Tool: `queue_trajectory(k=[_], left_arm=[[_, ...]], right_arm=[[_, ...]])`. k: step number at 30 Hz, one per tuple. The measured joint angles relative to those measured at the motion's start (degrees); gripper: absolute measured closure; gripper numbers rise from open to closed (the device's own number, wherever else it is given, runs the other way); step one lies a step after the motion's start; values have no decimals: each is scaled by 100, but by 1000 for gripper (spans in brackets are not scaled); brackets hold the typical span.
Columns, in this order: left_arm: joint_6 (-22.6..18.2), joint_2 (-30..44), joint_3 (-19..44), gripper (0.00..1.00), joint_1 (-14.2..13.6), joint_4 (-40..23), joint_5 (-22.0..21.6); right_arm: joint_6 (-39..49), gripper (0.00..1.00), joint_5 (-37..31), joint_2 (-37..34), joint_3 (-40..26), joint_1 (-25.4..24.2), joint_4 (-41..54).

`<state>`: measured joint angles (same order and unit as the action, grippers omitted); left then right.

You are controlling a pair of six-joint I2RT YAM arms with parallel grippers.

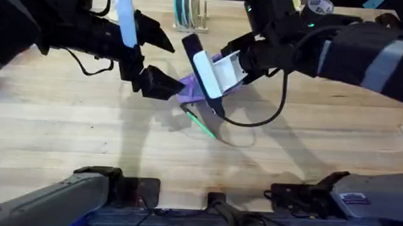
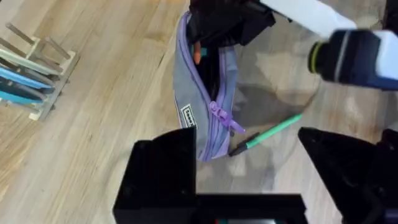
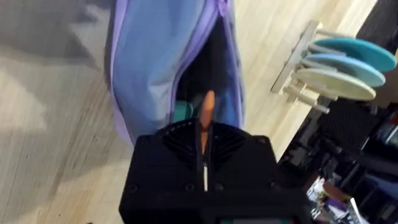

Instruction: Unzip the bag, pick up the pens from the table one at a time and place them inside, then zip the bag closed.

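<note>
The lavender bag [image 1: 191,92] lies mid-table with its zipper open, showing a dark inside with a bit of teal [image 3: 181,112]. My right gripper [image 1: 214,103] points down into the opening, shut on the orange pen [image 3: 207,107], whose tip is inside the mouth of the bag [image 2: 205,106]. That orange pen [image 2: 196,53] also shows in the left wrist view, just under the right gripper [image 2: 224,22]. The green pen [image 1: 201,123] lies on the table [image 1: 64,134] just in front of the bag. My left gripper [image 1: 178,70] stands wide open at the bag's left end, holding nothing.
A wooden rack with blue and teal plates [image 1: 189,10] stands at the far edge behind the bag. The right arm's black cable [image 1: 262,119] loops over the table right of the bag. Bare wood stretches to the left and toward the front.
</note>
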<state>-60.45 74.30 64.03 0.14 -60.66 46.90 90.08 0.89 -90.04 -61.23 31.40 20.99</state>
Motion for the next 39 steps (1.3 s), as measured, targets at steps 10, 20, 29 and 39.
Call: queue_trajectory(k=[10, 20, 29, 39], left_arm=[[0, 0, 0, 8, 0, 0, 1], [0, 0, 0, 7, 0, 0, -1], [0, 0, 0, 7, 0, 0, 1], [0, 0, 0, 7, 0, 0, 1]], right_arm=[[-92, 971, 730, -20, 0, 272, -20], [-697, 970, 1248, -20, 0, 365, 22], [-818, 475, 1335, -20, 0, 379, 47], [-851, 6, 1387, -20, 0, 388, 46]])
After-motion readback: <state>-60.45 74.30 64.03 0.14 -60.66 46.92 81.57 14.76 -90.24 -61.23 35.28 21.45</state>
